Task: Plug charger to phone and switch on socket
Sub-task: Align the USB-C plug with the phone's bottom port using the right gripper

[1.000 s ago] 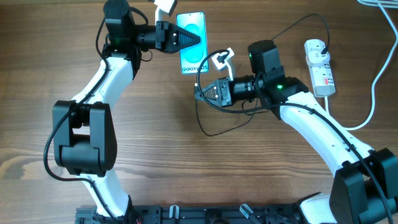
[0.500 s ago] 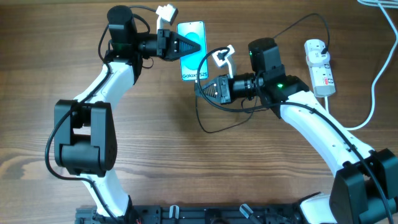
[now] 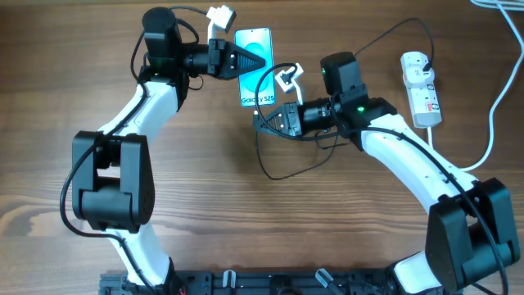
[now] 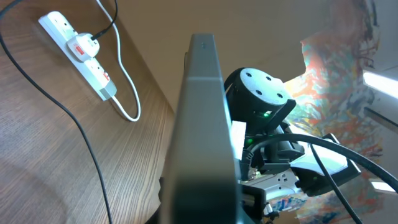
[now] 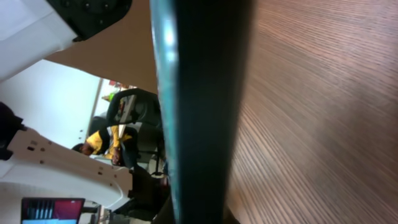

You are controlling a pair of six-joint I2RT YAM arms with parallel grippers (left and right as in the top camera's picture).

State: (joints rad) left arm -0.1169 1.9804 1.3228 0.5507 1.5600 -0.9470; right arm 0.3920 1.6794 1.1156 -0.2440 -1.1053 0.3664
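Note:
The phone [image 3: 257, 79], turquoise screen with a white "Galaxy" strip at its near end, is held at the back of the table by my left gripper [image 3: 249, 59], which is shut on its side. In the left wrist view the phone [image 4: 202, 124] shows edge-on as a dark slab. My right gripper [image 3: 265, 120] sits at the phone's near end, shut on the tip of the charger [image 3: 282, 170], whose thin black cable loops away over the table. The phone's dark edge [image 5: 199, 93] fills the right wrist view; the plug tip is hidden. The white socket [image 3: 420, 88] lies at the far right.
The charger cable runs up to a plug in the socket, which also shows in the left wrist view [image 4: 78, 50]. A thick white lead [image 3: 491, 123] curves along the right edge. Black bases line the front edge.
My left gripper has shifted the phone slightly down. My right gripper has barely moved, still at the phone's near end.

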